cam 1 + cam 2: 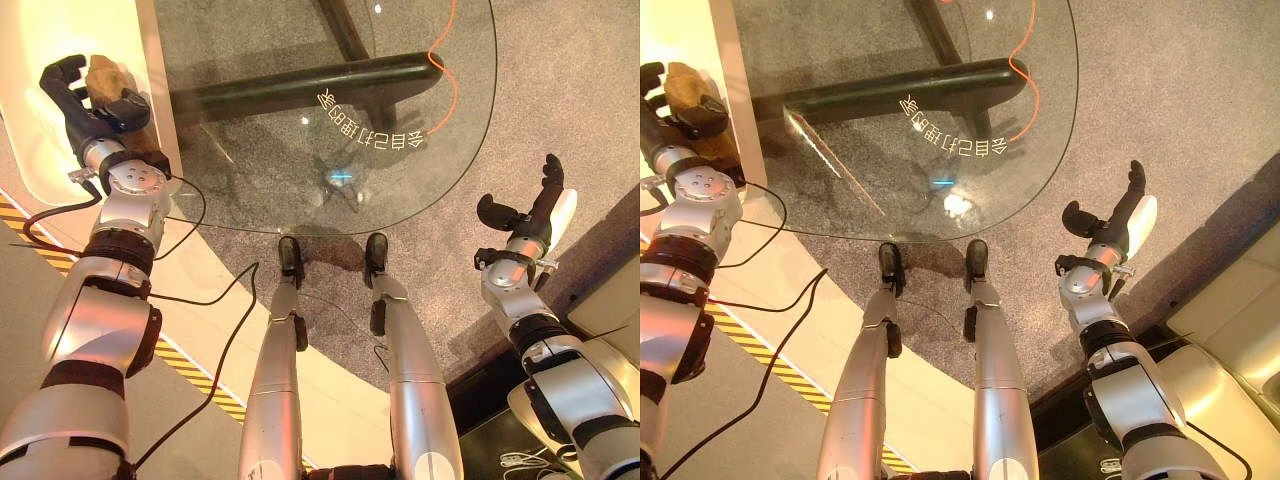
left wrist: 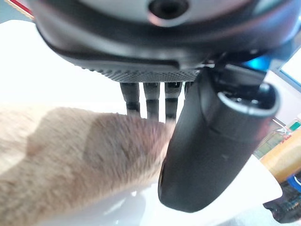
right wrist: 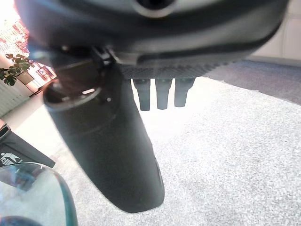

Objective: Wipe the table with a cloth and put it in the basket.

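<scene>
Left hand is opening, letting go of the tan cloth in the white tray on the glass table. Right hand hangs empty above the carpet, fingers loosely curved.

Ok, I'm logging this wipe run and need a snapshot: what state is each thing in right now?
Tan fuzzy cloth: bunched, being released in the white tray, off the glass.
Left robot hand: opening, letting go of the cloth.
Right robot hand: open, holding nothing, above the grey carpet.
Round glass table: white tray standing on it.
</scene>
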Controlling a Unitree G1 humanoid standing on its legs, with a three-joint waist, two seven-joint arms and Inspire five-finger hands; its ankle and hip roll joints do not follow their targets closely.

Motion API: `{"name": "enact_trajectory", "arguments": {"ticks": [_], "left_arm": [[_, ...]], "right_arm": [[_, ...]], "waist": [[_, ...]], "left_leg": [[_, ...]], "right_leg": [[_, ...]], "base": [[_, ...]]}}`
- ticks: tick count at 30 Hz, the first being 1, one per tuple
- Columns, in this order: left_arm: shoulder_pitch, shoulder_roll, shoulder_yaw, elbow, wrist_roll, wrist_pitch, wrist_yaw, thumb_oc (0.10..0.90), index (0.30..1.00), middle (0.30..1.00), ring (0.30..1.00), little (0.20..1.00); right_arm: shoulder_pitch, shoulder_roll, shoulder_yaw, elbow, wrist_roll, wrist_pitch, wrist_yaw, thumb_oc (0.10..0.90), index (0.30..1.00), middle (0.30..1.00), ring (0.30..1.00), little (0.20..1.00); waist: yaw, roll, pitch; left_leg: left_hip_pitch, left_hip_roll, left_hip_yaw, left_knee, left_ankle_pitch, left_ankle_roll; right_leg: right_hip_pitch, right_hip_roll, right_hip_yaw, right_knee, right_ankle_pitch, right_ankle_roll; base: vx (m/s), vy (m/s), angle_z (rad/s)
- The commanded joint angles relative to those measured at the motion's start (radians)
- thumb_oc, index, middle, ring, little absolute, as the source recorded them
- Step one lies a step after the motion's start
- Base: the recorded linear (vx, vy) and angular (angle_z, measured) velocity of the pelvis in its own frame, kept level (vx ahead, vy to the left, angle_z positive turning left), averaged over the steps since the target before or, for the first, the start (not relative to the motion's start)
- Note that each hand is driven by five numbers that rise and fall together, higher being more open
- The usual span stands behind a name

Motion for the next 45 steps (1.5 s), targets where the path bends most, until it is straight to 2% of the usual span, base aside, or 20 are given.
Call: {"name": "enact_trajectory", "arguments": {"ticks": [1, 10, 12, 17, 19, 21, 22, 23, 27, 33, 41, 45], "left_arm": [[-0.095, 0.113, 0.041, 0.039, -0.006, -0.038, 0.030, 0.800, 0.900, 0.900, 0.900, 0.900], [-0.098, 0.111, 0.044, 0.035, -0.009, -0.039, 0.042, 0.800, 0.900, 0.900, 0.900, 0.900], [-0.093, 0.116, 0.052, 0.020, -0.029, -0.083, 0.071, 0.800, 0.900, 0.900, 0.900, 0.900], [-0.044, 0.110, 0.104, -0.054, -0.063, -0.247, 0.109, 0.800, 0.900, 0.900, 0.900, 0.900], [0.026, 0.106, 0.153, -0.117, -0.093, -0.319, 0.068, 0.800, 0.900, 0.900, 0.900, 0.900], [0.113, 0.103, 0.199, -0.169, -0.098, -0.337, 0.021, 0.800, 0.900, 0.900, 0.900, 0.900], [0.128, 0.104, 0.210, -0.177, -0.095, -0.335, 0.011, 0.800, 0.900, 0.900, 0.900, 0.900], [0.219, 0.105, 0.253, -0.208, -0.121, -0.353, -0.027, 0.800, 0.900, 0.900, 0.900, 0.900], [0.433, 0.097, 0.376, -0.253, -0.182, -0.362, -0.149, 0.800, 0.900, 0.900, 0.900, 0.900], [0.753, 0.034, 0.531, -0.270, -0.200, -0.329, -0.327, 0.800, 0.900, 0.900, 0.900, 0.900], [0.996, -0.086, 0.592, -0.183, -0.130, -0.318, -0.427, 0.800, 0.900, 0.900, 0.900, 0.900], [1.046, -0.102, 0.594, -0.128, -0.109, -0.283, -0.493, 0.800, 0.900, 0.900, 0.900, 0.900]], "right_arm": [[0.015, -0.056, -0.011, -0.010, 0.017, -0.029, -0.048, 0.800, 0.900, 0.900, 0.900, 0.900], [0.016, -0.054, -0.014, 0.001, 0.021, -0.039, -0.044, 0.800, 0.900, 0.900, 0.900, 0.900], [0.021, -0.054, -0.015, -0.001, 0.020, -0.035, -0.039, 0.800, 0.900, 0.900, 0.900, 0.900], [0.072, -0.014, -0.026, 0.021, 0.006, -0.015, -0.033, 0.800, 0.900, 0.900, 0.900, 0.900], [0.121, 0.017, -0.035, 0.048, -0.038, 0.001, -0.032, 0.800, 0.900, 0.900, 0.900, 0.900], [0.165, 0.036, -0.045, 0.071, -0.066, 0.020, -0.019, 0.800, 0.900, 0.900, 0.900, 0.900], [0.170, 0.037, -0.048, 0.073, -0.062, 0.024, -0.014, 0.800, 0.900, 0.900, 0.900, 0.900], [0.211, 0.038, -0.074, 0.097, -0.067, 0.020, 0.014, 0.800, 0.900, 0.900, 0.900, 0.900], [0.324, 0.036, -0.115, 0.138, -0.087, 0.007, 0.090, 0.800, 0.900, 0.900, 0.900, 0.900], [0.521, 0.044, -0.185, 0.149, -0.134, 0.025, 0.215, 0.800, 0.900, 0.900, 0.900, 0.900], [0.673, 0.074, -0.238, 0.182, -0.219, 0.075, 0.311, 0.800, 0.900, 0.900, 0.900, 0.900], [0.707, 0.079, -0.254, 0.192, -0.230, 0.097, 0.327, 0.800, 0.900, 0.900, 0.900, 0.900]], "waist": [[0.016, -0.013, -0.028], [0.018, -0.012, -0.028], [0.019, -0.010, -0.028], [0.024, -0.006, -0.028], [0.030, -0.006, -0.028], [0.038, 0.000, -0.028], [0.040, 0.002, -0.028], [0.048, 0.007, -0.028], [0.065, 0.014, -0.090], [0.085, 0.008, -0.240], [0.098, -0.005, -0.407], [0.099, -0.006, -0.446]], "left_leg": [[0.037, -0.033, 0.074, 0.090, -0.115, 0.017], [0.048, -0.033, 0.075, 0.084, -0.112, 0.016], [0.054, -0.032, 0.075, 0.081, -0.113, 0.016], [0.113, -0.038, 0.070, 0.060, -0.121, 0.021], [0.186, -0.046, 0.064, 0.035, -0.124, 0.021], [0.269, -0.048, 0.064, 0.003, -0.122, 0.020], [0.277, -0.047, 0.064, -0.005, -0.113, 0.020], [0.351, -0.050, 0.060, -0.030, -0.119, 0.019], [0.472, -0.052, 0.055, -0.107, -0.114, 0.014], [0.643, -0.053, 0.044, -0.219, -0.110, 0.013], [0.819, -0.048, 0.023, -0.297, -0.120, 0.017], [0.858, -0.043, 0.026, -0.312, -0.129, 0.016]], "right_leg": [[0.067, 0.040, -0.022, -0.065, -0.005, 0.042], [0.077, 0.037, -0.025, -0.070, -0.001, 0.045], [0.081, 0.038, -0.023, -0.068, -0.002, 0.045], [0.130, 0.043, -0.017, -0.073, -0.008, 0.050], [0.202, 0.043, -0.014, -0.095, -0.005, 0.058], [0.286, 0.031, -0.016, -0.129, 0.001, 0.068], [0.296, 0.028, -0.019, -0.141, 0.011, 0.069], [0.369, 0.020, -0.017, -0.164, 0.005, 0.076], [0.496, 0.004, -0.020, -0.236, 0.006, 0.084], [0.694, -0.012, -0.021, -0.351, 0.008, 0.094], [0.892, 0.002, -0.037, -0.436, 0.004, 0.093], [0.938, 0.005, -0.045, -0.457, 0.000, 0.095]], "base": [[0.00, 0.000, 0.00], [0.00, 0.000, 0.00], [0.00, 0.000, 0.00], [-0.01, -0.059, 0.00], [-0.01, -0.121, 0.00], [0.00, -0.103, -0.02], [0.03, -0.099, -0.04], [0.06, -0.086, -0.05], [0.09, -0.046, -0.11], [0.14, -0.015, -0.02], [0.19, -0.011, 0.05], [0.10, -0.011, -0.01]]}}
